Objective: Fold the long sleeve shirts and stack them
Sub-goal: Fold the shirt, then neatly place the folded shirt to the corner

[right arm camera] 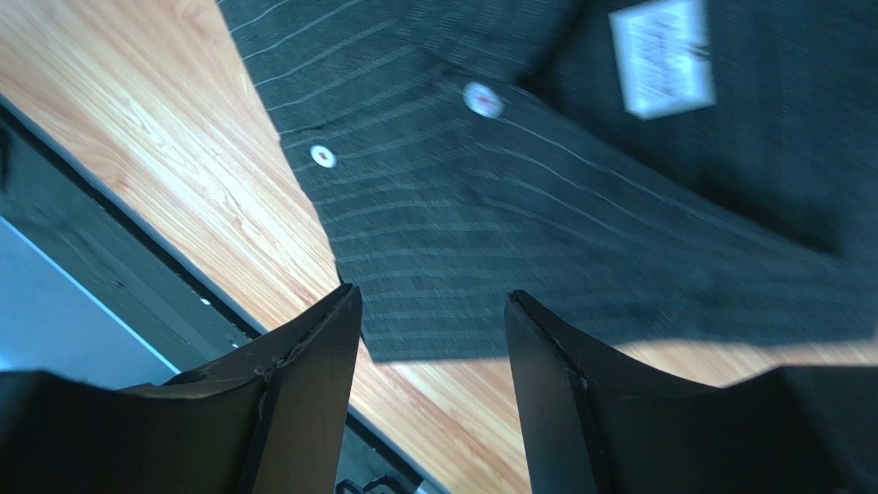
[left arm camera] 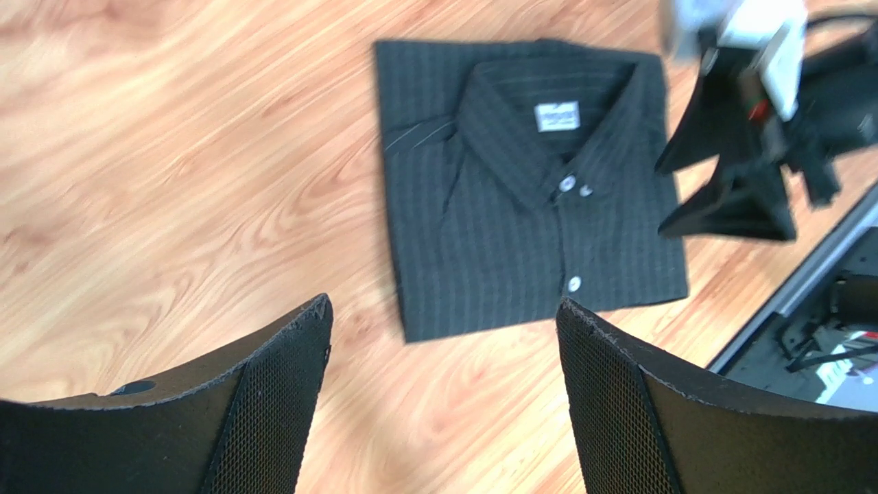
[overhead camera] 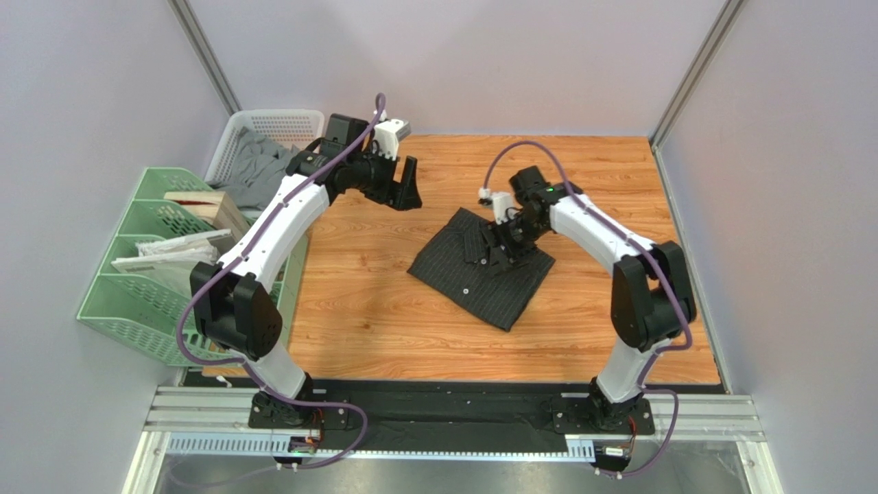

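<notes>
One folded shirt (overhead camera: 482,270) is found on the desk (overhead camera: 361,309), right of centre. It lies as a dark pinstriped rectangle, collar (left arm camera: 618,87) uppermost, front buttoned. It is turned diagonally to the desk edges, one corner pointing toward the near edge. All four edges of the shirt are seen to be fairly straight from the left wrist view; a small crease is noted on the shoulder beside the collar. The shirt is kept well apart from every desk edge.

The left gripper (overhead camera: 408,191) is held above bare wood toward the far left, well apart from the shirt. Its jaws are spread wide and nothing is between them.

The right gripper (overhead camera: 504,239) is positioned over the collar end of the shirt. Its jaws are parted, and cloth and wood are seen through the gap; nothing is gripped.

Bare wood is recorded left of the shirt and along the whole near side. At the far left corner a white basket (overhead camera: 294,124) holding grey cloth is noted, and a green wire rack (overhead camera: 134,298) stands beside the left desk edge.
</notes>
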Controlling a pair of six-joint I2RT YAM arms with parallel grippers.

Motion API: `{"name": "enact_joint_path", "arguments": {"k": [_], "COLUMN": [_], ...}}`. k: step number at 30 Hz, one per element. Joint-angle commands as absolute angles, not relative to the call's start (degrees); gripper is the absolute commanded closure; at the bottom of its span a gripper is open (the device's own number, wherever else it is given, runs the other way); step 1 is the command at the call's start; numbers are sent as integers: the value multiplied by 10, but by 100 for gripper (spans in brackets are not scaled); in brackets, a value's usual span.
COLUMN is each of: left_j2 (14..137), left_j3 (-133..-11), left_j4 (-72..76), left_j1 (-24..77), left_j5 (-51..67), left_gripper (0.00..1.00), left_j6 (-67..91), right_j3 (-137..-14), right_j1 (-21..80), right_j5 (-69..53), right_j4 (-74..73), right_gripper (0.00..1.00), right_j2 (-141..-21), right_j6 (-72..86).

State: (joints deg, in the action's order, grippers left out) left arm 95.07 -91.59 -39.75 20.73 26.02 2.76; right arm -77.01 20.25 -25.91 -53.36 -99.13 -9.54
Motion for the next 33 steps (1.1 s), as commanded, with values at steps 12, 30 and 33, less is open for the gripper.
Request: {"name": "enact_joint_path", "arguments": {"k": [12,30,33], "left_j2": [957,982,983], "left_j3": [-936,-950,-951], "left_j4": [-469,-496,-504], "left_j1": [135,130,129], "left_j5": [237,247,236], "left_gripper": [15,8,7], "left_j6": [-46,-62,-72], "right_j3": [-815,-876,-831], "right_j1": [57,33,63], "right_j5": [-63,-129,-84], "right_j4": [-612,-595,-540], "right_gripper": [47,0,0], "right_j2": [-1166,-1069,-1085], "right_j6": [-351,-164,-163]}}
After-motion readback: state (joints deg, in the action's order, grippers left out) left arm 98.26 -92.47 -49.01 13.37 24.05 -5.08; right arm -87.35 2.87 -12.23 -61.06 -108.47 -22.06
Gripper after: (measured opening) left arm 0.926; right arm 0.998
